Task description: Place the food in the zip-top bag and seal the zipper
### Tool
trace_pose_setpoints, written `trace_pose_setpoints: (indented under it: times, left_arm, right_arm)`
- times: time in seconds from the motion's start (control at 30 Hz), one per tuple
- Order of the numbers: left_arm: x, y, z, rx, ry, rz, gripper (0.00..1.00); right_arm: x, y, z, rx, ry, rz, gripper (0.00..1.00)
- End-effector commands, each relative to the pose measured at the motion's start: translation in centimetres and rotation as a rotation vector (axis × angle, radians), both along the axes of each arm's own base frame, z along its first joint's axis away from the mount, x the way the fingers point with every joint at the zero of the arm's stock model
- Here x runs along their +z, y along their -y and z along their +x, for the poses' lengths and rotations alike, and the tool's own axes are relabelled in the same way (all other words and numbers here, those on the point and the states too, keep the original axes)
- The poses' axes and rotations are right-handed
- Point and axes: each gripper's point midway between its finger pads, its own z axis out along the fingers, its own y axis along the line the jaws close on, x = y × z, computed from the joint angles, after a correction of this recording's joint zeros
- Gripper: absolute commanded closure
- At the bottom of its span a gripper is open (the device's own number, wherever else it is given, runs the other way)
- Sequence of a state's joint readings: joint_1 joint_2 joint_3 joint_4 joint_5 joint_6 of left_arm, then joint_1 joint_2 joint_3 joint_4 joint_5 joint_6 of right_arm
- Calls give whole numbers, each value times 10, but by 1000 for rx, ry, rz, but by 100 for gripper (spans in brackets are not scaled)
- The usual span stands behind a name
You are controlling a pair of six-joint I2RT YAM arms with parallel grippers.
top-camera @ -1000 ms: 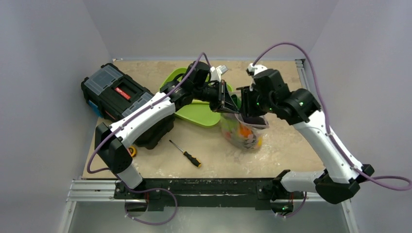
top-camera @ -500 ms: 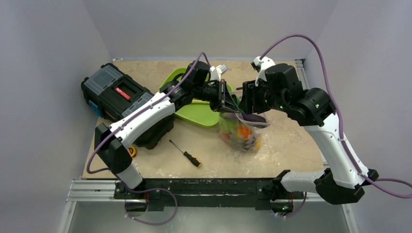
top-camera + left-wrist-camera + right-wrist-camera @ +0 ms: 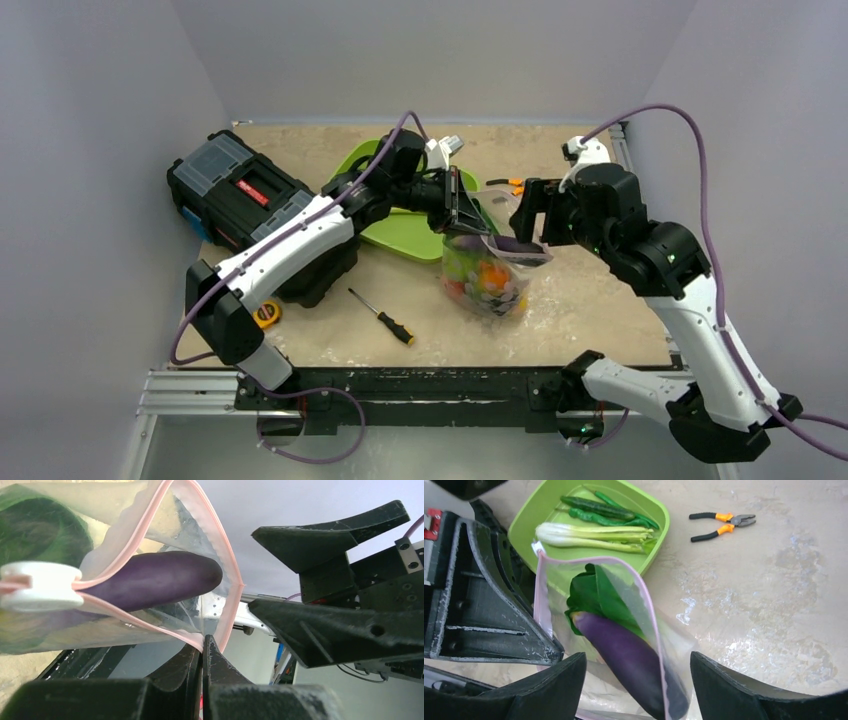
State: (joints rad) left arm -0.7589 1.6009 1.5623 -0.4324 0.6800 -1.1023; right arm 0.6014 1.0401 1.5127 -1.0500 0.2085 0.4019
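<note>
Overhead view: the left gripper point(image 3: 462, 212) is clamped on the rim of the bag point(image 3: 518, 300), holding it hanging above the table point(image 3: 600, 290) just beside a green tray point(image 3: 400, 238). Colourful food point(image 3: 492, 272) fills the bag's lower part. The right gripper point(image 3: 530, 212) hovers at the mouth from the opposite side. A toolbox point(image 3: 245, 195) and a screwdriver point(image 3: 382, 317) lie to the left, and pliers point(image 3: 503, 184) lie behind the bag. Left wrist view: the jaws are pressed together on the pink zipper point(image 3: 220, 545), which gapes unsealed. An eggplant point(image 3: 155, 580) lies inside the mouth, and a white slider point(image 3: 40, 586) sits at one end of the strip. Right wrist view: the fingers are spread wide and hold nothing. The eggplant lies between and below them, apart from both, resting against a leafy green inside the bag. A bok choy point(image 3: 594, 534) and green pods point(image 3: 599, 507) lie in the tray. The step in hand looks like loading, not sealing. The next move probably calls for the right arm to close its gripper at the bag's mouth, with the left pinch holding the mouth open.
</note>
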Motion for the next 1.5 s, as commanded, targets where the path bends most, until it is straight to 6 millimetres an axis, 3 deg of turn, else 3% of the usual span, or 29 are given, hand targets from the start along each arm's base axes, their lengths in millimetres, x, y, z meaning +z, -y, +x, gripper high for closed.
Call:
trace_pose_setpoints:
  times: [0.0,0.13,0.17,0.23,0.33,0.5,0.63,0.8,1.23,1.47]
  left_arm:
    - [31,-9,-9,4,60,-80,100]
    - [25,-12,-12,1,50,-67,100]
    - [23,-12,-12,2,49,-67,100]
    - [21,-13,-12,6,48,-66,100]
    - [21,-15,-12,12,65,-56,100]
    - [14,-21,-12,19,97,-16,100]
    - [10,-20,-11,16,90,-7,100]
    - [10,-19,-9,18,99,-4,100]
    - [1,-28,-15,17,101,41,100]
    - [-9,-37,-25,33,83,44,100]
  right_arm:
    - [15,-3,6,-2,47,49,31]
    - [36,-18,-7,194,80,17,38]
    - [49,-31,-14,294,97,42,42]
    - [53,-54,-23,441,66,69,49]
    - [37,-69,-21,493,-4,82,58]
    - [-5,-75,-14,489,-131,12,67]
    - [-22,-79,-19,493,-142,-19,66]
    - [-53,-53,-7,353,-186,-178,62]
    - [-70,-45,-29,380,-266,-205,54]
    - [-87,-52,-44,439,-332,-212,49]
